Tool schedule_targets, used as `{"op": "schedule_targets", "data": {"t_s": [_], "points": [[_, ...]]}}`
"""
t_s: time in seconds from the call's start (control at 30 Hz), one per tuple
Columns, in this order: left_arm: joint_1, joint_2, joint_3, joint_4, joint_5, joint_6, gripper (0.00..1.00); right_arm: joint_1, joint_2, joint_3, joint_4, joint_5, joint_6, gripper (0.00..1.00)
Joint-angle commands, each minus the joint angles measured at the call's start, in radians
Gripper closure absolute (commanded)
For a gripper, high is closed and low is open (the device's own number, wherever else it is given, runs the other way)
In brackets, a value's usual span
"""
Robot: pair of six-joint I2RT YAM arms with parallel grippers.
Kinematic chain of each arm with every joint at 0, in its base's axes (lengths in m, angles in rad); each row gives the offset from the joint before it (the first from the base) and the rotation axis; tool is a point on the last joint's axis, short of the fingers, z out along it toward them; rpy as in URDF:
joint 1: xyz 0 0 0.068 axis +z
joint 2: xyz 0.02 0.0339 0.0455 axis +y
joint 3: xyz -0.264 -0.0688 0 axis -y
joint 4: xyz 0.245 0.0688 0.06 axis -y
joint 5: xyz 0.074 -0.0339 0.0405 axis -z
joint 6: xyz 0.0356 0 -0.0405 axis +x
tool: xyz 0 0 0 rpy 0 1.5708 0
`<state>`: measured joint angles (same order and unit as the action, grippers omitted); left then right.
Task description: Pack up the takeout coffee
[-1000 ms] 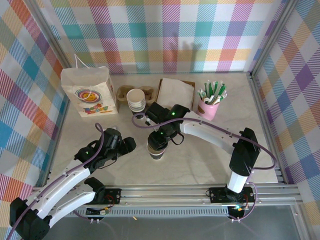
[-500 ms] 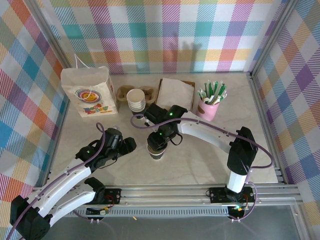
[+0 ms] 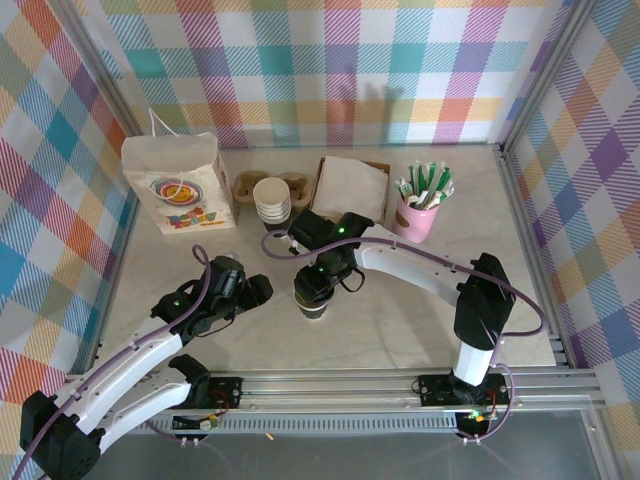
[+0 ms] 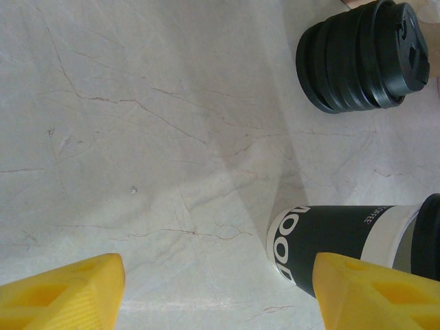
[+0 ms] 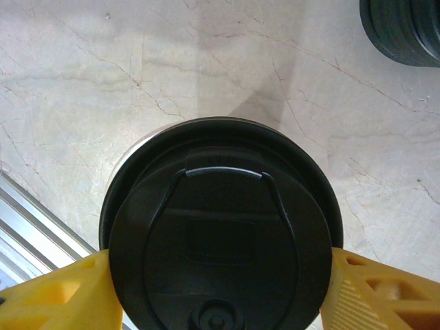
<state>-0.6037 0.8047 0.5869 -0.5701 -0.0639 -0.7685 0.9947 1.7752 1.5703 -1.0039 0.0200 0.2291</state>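
Note:
The takeout coffee (image 3: 316, 309), a dark paper cup with white lettering and a round black lid, stands upright mid-table. My right gripper (image 3: 314, 290) hangs right over it. From the right wrist, the black lid (image 5: 220, 234) sits between the two yellow fingers (image 5: 62, 292), which touch its rim on both sides. A sliver of white cup wall (image 5: 137, 148) shows under the lid. My left gripper (image 3: 262, 290) is open just left of the cup, with bare table between its fingertips. Its right finger (image 4: 364, 289) lies in front of the cup's base (image 4: 330, 234).
A white paper bag (image 3: 180, 185) stands at the back left. Beside it are a cardboard carrier (image 3: 245, 184), a stack of lidless cups (image 3: 271, 200), napkins (image 3: 350, 185) and a pink cup of sticks (image 3: 420, 215). A stack of black lids (image 4: 361, 55) sits behind the coffee.
The right arm's elbow has drifted slightly left while its gripper stays on the cup's lid. The left arm has not moved.

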Motion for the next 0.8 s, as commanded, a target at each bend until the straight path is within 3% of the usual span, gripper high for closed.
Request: {"op": "schedule_targets", "data": {"t_s": [0.0, 0.77], "points": [[0.005, -0.009, 0.013, 0.004, -0.001, 0.012, 0.28, 0.006, 0.003, -0.015, 0.011, -0.017, 0.011, 0.35], [0.004, -0.051, 0.002, -0.027, -0.016, 0.022, 0.27, 0.011, 0.012, -0.023, 0.018, -0.031, 0.017, 0.31]]}}
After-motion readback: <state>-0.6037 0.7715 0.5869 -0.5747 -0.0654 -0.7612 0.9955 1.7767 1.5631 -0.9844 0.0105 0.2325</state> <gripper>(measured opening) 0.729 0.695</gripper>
